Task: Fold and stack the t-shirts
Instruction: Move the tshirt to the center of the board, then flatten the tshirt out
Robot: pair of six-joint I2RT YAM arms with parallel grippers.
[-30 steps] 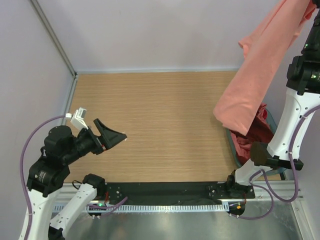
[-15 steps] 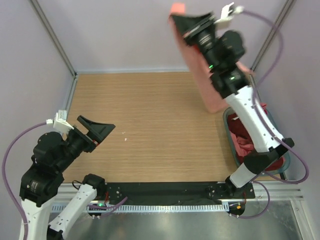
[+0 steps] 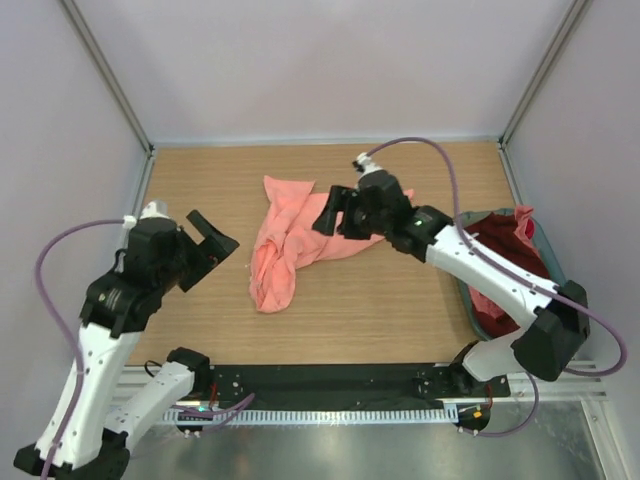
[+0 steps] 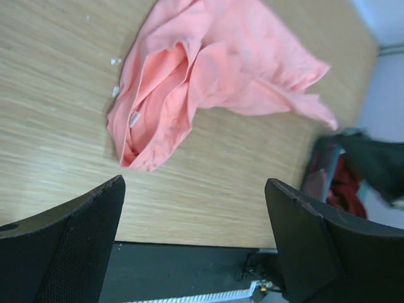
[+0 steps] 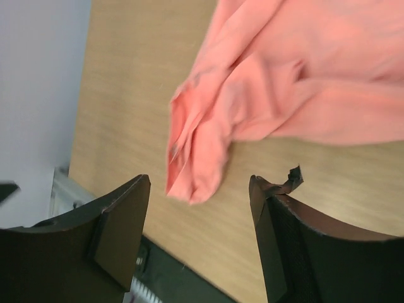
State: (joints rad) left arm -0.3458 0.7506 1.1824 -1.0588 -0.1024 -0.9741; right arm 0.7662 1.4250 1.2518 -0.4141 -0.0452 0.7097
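Observation:
A salmon-pink t-shirt [image 3: 285, 245] lies crumpled in a heap on the wooden table, apart from both grippers; it also shows in the left wrist view [image 4: 208, 76] and the right wrist view [image 5: 278, 101]. My right gripper [image 3: 332, 213] hovers high over the heap's right part, open, with nothing between its fingers [image 5: 199, 240]. To the left of the shirt my left gripper [image 3: 215, 238] stands wide open and empty [image 4: 196, 246]. A dark maroon t-shirt [image 3: 510, 255] and more pink cloth [image 3: 490, 305] lie bunched in the basket at the right.
The grey-teal basket [image 3: 463, 285] sits at the table's right edge, next to the right arm's base. Grey walls with metal posts close the table in at the back and sides. A black strip [image 3: 330, 380] runs along the near edge.
The right arm swung down from high at the back right to the table's middle, its jaws opened, and the pink shirt it carried now lies on the table. The left gripper shifted slightly.

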